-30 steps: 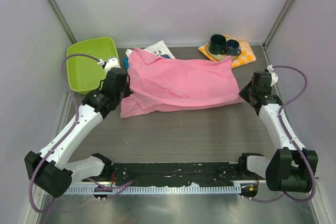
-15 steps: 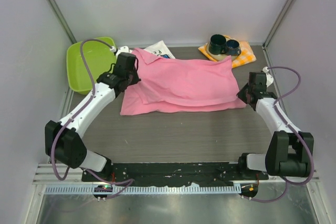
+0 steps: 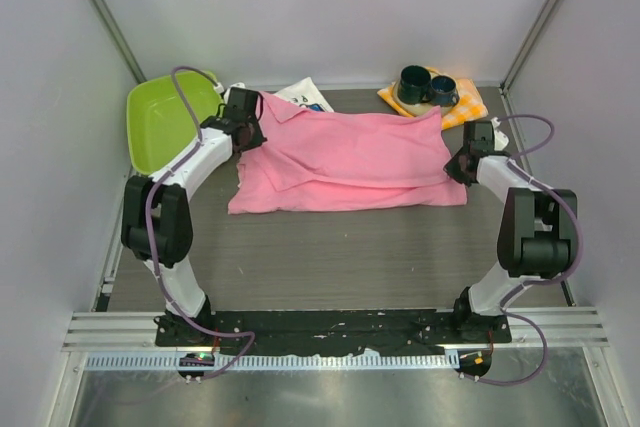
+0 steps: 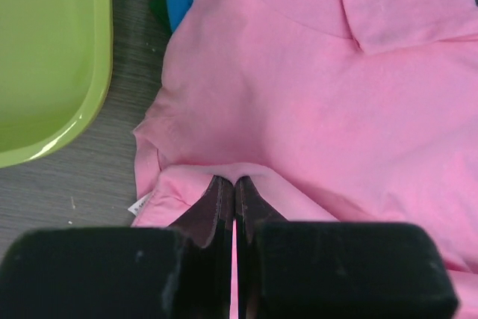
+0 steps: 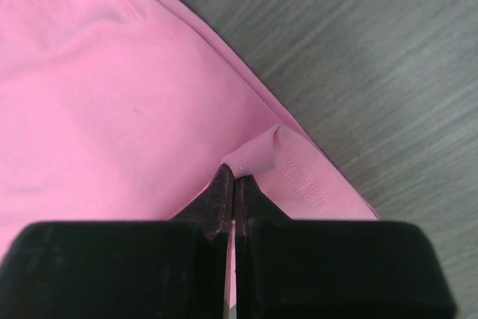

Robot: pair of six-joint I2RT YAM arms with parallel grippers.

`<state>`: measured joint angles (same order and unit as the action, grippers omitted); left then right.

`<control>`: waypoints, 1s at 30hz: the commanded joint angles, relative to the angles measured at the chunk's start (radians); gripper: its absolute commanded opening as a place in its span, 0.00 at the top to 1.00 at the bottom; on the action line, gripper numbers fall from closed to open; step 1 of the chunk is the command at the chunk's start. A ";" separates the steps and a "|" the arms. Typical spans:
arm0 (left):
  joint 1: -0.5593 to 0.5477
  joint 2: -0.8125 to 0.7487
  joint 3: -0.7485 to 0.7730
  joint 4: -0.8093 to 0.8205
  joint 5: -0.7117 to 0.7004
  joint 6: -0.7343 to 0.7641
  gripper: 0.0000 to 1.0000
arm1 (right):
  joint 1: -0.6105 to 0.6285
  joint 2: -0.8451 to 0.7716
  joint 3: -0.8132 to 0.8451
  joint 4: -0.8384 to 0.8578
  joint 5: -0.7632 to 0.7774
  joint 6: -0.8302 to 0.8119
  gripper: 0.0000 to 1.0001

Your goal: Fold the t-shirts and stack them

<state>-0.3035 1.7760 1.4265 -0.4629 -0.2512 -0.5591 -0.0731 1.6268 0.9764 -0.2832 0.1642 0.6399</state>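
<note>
Pink t-shirt [image 3: 345,162] flat mid-table, folded over. Left gripper [image 4: 234,184] clamped on cloth bunch at left edge; right gripper [image 5: 234,177] clamped on right hem fold. Green tub [image 3: 160,132] left of shirt, near, apart. Two dark mugs [image 3: 414,84] on checked cloth [image 3: 465,112], back right; contents not discernible.

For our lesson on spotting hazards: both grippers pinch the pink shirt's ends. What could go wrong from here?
The left gripper and right gripper each pinch only a small pucker of the pink t-shirt; it may slip out. The mugs stand just beyond its far right corner and could be knocked.
</note>
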 commanded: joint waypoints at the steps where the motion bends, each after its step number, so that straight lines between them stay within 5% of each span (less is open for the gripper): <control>1: 0.014 0.023 0.081 0.053 0.018 0.014 1.00 | 0.002 0.057 0.105 0.059 0.012 0.021 0.99; 5: 0.023 0.040 0.098 0.061 0.020 0.011 1.00 | 0.002 0.139 0.163 0.044 0.006 0.030 0.99; 6: 0.024 0.049 0.103 0.056 0.018 0.010 0.98 | 0.002 0.156 0.192 0.033 0.018 0.033 0.91; 7: 0.026 0.053 0.117 0.056 0.017 0.008 0.89 | 0.002 0.172 0.206 0.018 0.030 0.035 0.72; 8: 0.026 0.053 0.121 0.056 0.010 0.008 0.76 | 0.002 0.200 0.221 -0.013 0.040 0.035 0.35; 9: 0.026 0.051 0.123 0.066 -0.003 0.005 0.37 | 0.004 0.212 0.247 -0.022 0.044 0.035 0.21; 10: 0.026 0.037 0.118 0.075 -0.019 0.002 0.10 | 0.006 0.217 0.254 -0.025 0.055 0.024 0.10; 11: 0.026 0.031 0.118 0.082 -0.046 0.001 0.01 | 0.012 0.205 0.257 -0.027 0.063 0.023 0.06; 15: 0.024 -0.062 0.121 0.038 -0.066 -0.036 0.00 | 0.056 0.087 0.214 -0.010 0.129 -0.002 0.04; 23: -0.101 -0.439 -0.224 0.027 -0.042 -0.160 0.00 | 0.219 -0.139 0.127 -0.095 0.199 -0.072 0.02; 30: -0.175 -0.489 -0.484 0.147 0.038 -0.211 0.00 | 0.246 -0.160 0.027 -0.111 0.186 -0.095 0.01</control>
<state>-0.4843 1.2453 1.0634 -0.4061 -0.2634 -0.7261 0.1829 1.4528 1.0573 -0.3531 0.3206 0.5720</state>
